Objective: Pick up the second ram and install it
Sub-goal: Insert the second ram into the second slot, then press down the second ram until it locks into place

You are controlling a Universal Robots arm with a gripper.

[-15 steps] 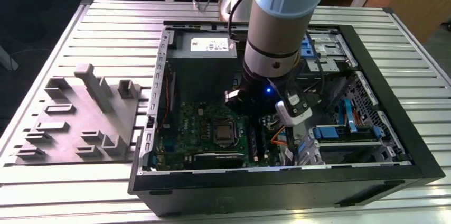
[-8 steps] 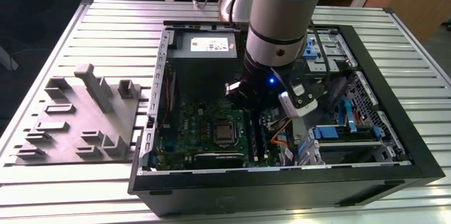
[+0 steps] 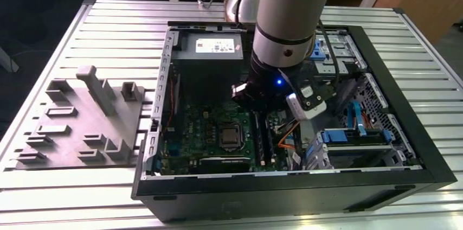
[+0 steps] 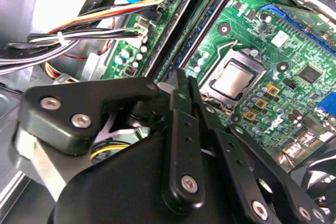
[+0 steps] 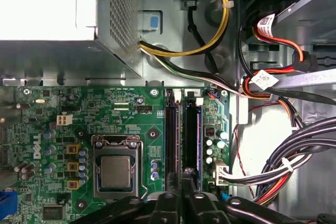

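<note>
Exterior view: the arm reaches down into the open computer case (image 3: 148, 184) on the bench (image 3: 116, 24), and the hand (image 3: 262, 112) sits low over the memory slots beside the processor (image 3: 230, 137).

Second wrist view: the hand's (image 4: 178, 80) fingers (image 4: 181, 94) are drawn together, right at the end of the slots; the second ram (image 4: 197, 35) runs away from them, apparently lying in its slot.

First wrist view: the second ram (image 5: 191, 137) stands in the slot next to the other stick (image 5: 171, 132). Risk, to my eye: uneven pressure could leave one end unlatched, or strain the green board (image 5: 131, 116).
</note>
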